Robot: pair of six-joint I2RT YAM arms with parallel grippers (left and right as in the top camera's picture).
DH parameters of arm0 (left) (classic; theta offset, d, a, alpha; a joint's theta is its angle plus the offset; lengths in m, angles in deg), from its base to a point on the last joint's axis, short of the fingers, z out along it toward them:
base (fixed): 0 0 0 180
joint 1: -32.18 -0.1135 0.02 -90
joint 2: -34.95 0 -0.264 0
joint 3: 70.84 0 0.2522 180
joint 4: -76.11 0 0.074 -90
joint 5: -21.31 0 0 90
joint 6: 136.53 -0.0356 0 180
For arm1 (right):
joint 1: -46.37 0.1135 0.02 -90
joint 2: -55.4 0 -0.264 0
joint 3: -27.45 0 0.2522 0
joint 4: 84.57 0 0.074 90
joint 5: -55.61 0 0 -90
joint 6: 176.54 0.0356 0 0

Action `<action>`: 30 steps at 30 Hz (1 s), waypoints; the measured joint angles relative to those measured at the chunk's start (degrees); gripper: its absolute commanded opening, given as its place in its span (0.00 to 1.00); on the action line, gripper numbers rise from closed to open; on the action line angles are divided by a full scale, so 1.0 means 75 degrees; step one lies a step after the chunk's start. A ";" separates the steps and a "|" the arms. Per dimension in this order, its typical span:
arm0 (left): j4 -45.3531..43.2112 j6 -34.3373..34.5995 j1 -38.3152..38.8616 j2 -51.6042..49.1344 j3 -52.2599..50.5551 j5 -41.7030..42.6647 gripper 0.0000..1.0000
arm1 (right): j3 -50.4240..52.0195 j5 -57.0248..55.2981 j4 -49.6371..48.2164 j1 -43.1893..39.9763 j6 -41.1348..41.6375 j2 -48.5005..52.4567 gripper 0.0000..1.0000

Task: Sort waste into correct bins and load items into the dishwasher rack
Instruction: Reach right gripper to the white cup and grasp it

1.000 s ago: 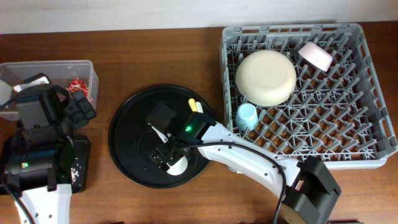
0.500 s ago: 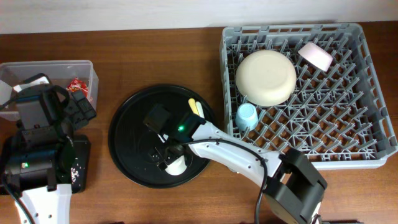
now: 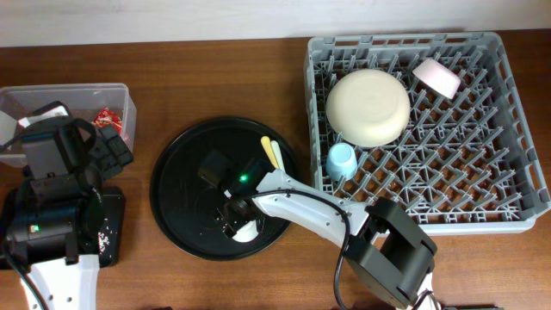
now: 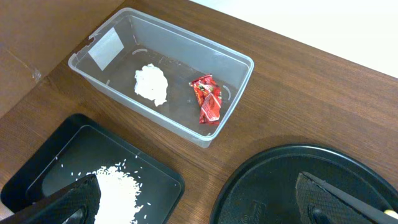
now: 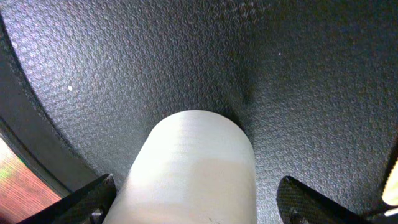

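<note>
Overhead: waste looks sorted. Napkin (image 4: 151, 84) and wrapper (image 4: 207, 99) lie in the clear box (image 4: 239, 62) and rice (image 4: 115, 186) in the black tray (image 4: 37, 168), all ahead of the left gripper (image 4: 199, 199), whose jaws stand wide and empty. Rack (image 3: 516, 112) holds plate (image 3: 368, 105), pink bowl (image 3: 437, 77) and blue cup (image 3: 341, 159). Left to load: white cup (image 5: 193, 168) and yellow cutlery (image 3: 272, 152), both on the round tray (image 3: 176, 198). Right gripper (image 3: 234, 220) straddles the cup, fingers spread either side (a gap shows at one finger, so no grip yet). Cutlery lies just beyond that gripper, rack side.
</note>
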 measured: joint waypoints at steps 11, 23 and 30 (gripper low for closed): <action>0.0000 0.0000 0.0000 0.0000 0.0000 0.0000 0.99 | 0.0000 0.0000 0.0350 0.0000 -0.0003 0.0000 0.86; 0.0000 0.0000 0.0000 0.0000 0.0000 0.0000 0.99 | 0.0000 -0.0003 0.0376 0.0000 0.0000 0.0003 0.72; -0.0003 0.0000 0.0000 0.0000 0.0000 0.0000 0.99 | -0.0851 0.0003 0.1431 0.0000 -0.0006 0.0085 0.71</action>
